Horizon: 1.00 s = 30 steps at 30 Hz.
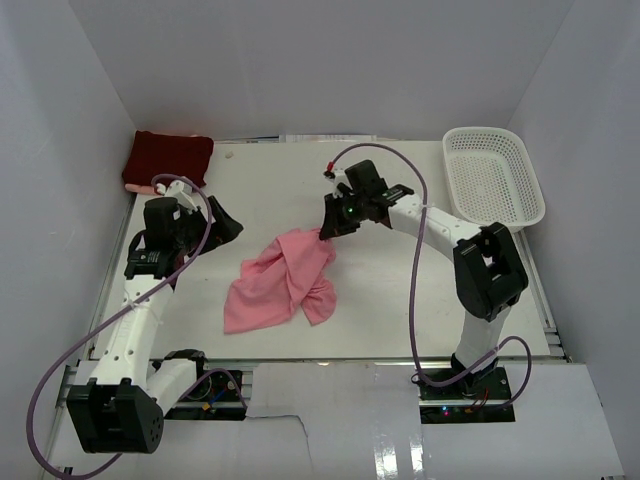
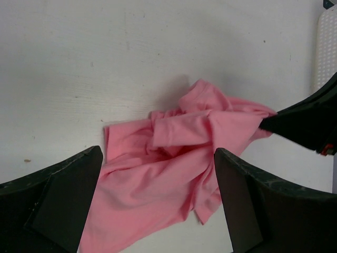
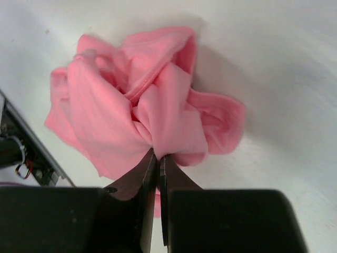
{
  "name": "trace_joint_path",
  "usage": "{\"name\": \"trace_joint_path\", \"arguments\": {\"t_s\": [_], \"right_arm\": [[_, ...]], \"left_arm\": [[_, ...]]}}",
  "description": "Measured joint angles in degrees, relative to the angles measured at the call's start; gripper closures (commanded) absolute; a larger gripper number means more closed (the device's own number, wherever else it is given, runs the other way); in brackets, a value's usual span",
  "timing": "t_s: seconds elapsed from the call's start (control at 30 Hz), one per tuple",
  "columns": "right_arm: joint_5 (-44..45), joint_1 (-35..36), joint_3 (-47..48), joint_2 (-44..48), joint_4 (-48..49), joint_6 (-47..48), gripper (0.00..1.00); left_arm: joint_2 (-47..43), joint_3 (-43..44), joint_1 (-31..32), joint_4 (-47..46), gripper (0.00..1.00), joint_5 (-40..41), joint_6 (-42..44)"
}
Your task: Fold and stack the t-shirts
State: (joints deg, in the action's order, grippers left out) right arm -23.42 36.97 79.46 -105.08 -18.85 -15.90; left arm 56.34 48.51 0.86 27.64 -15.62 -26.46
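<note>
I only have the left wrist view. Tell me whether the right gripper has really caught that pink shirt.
Observer: Yes. In the right wrist view the right gripper is shut, with a fold of the crumpled salmon pink cloth t-shirt pinched in it.
Operator: Good. Now give me the other shirt's position.
Observer: The dark maroon t-shirt, folded into a rectangle, lies at the far left corner of the white table.
Operator: Say what the white thing at my right edge is.
Observer: A white plastic mesh basket, standing at the table's far right corner.
</note>
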Motion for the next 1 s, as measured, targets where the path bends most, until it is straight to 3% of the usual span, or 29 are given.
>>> {"name": "trace_joint_path", "arguments": {"t_s": [0.3,0.33,0.4,0.43,0.73,1.0], "right_arm": [[7.23,-12.20,0.37,0.07,-2.25,-1.40,0.92],[7.96,-13.07,0.48,0.07,-2.36,-1.70,0.71],[8.72,-14.01,1.49,-0.13,-3.56,-2.34,0.45],[8.72,-14.16,2.67,-0.44,-4.74,-2.51,0.24],[11.08,-9.64,5.01,1.95,-8.17,1.36,0.23],[11.26,-9.20,3.89,6.47,-9.75,4.22,0.22]], "left_arm": [[1.66,0.17,0.00,0.44,0.02,-3.54,4.57],[1.75,0.17,0.02,0.33,0.02,-4.09,5.18],[2.21,0.20,0.31,0.20,0.02,-4.72,6.58],[2.54,0.22,0.81,0.26,0.02,-4.63,7.28],[6.60,2.10,9.38,2.01,0.02,-3.26,12.70],[13.16,3.23,10.19,2.82,0.02,-3.15,12.83]]}}
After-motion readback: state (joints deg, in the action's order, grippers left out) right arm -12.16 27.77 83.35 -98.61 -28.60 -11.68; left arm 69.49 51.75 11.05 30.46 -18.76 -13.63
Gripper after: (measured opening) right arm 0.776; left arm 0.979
